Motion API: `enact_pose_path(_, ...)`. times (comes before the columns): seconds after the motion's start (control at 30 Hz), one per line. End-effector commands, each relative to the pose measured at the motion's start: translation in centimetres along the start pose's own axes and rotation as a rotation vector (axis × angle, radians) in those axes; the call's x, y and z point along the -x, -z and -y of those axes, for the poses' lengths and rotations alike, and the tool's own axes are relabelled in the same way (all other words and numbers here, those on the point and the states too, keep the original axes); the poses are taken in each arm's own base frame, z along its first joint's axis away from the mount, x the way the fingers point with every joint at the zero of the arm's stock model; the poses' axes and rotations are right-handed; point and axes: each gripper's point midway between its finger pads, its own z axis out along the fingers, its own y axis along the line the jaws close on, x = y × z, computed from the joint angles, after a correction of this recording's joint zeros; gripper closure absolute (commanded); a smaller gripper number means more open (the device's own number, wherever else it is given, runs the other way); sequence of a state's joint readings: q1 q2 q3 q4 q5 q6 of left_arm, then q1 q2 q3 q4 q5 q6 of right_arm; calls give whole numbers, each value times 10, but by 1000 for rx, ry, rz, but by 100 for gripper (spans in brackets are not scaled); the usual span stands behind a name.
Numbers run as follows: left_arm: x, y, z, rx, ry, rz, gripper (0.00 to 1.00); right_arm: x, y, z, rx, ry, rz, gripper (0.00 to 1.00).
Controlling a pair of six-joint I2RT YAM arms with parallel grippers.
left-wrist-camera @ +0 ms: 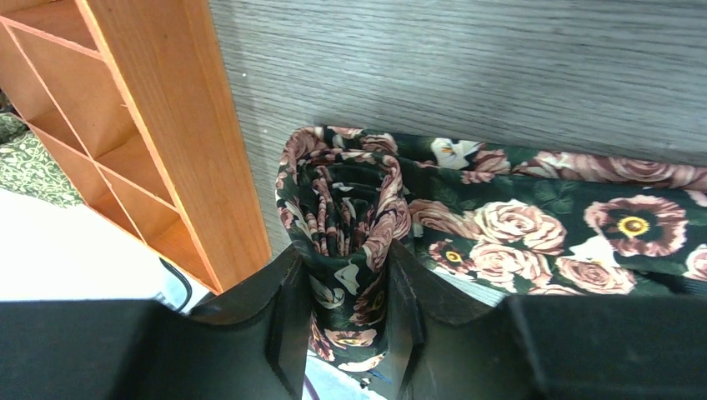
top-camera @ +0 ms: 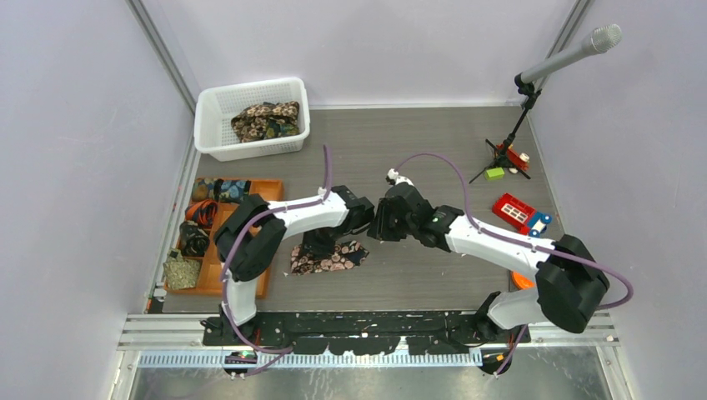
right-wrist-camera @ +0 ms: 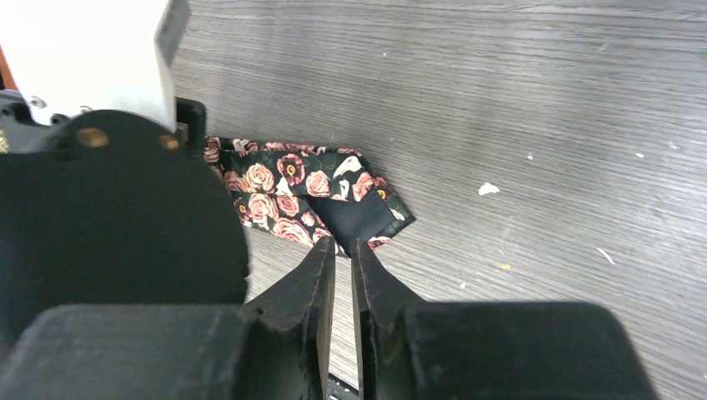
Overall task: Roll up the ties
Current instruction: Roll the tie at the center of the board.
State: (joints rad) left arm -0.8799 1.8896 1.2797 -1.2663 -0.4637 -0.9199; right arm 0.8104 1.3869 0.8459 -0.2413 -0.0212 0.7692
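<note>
Edge of the orange compartment tray (left-wrist-camera: 167,125) stands just beside the roll; the grey wood-grain desk (top-camera: 417,142) is open beyond and to the right. One black rose-printed fabric tie (left-wrist-camera: 517,225) lies on the desk, part rolled, tail flat. My left pincer (left-wrist-camera: 346,283) pinches the roll. My right pincer (right-wrist-camera: 343,258), pressed nearly together and empty, hovers near the tie's pointed end. Both arms bend inward.

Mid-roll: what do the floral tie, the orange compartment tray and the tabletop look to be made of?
The floral tie: soft woven fabric, maybe silk or polyester; printed roses, slight sheen, folds limply into the roll.
The orange compartment tray: looks like wood or wood-look board; matte, thin straight dividers, faint grain.
The tabletop: grey wood-grain surface, probably laminate; flat, matte, streaky lines.
</note>
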Motion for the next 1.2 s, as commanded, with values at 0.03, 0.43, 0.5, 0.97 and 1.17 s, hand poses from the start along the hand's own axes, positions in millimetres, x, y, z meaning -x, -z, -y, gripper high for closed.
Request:
enact_pose_path(0.03,7,3,29,-33,11,22,61,19,22,8,-38,-3,100,81)
enact_pose_path(0.43,13,19,48,-80,-6,44,42,27,40,9,-47,-7,135,81)
enact_pose_path(0.5,14,23,47,-95,-1,51,38,28,41,7,-44,-8,140,81)
enact_pose_path(0.97,26,73,12,-253,88,215,15,33,43,-11,17,-19,128,77)
enact_pose_path(1.17,24,79,-13,-334,107,310,16,25,37,-43,112,7,78,51)
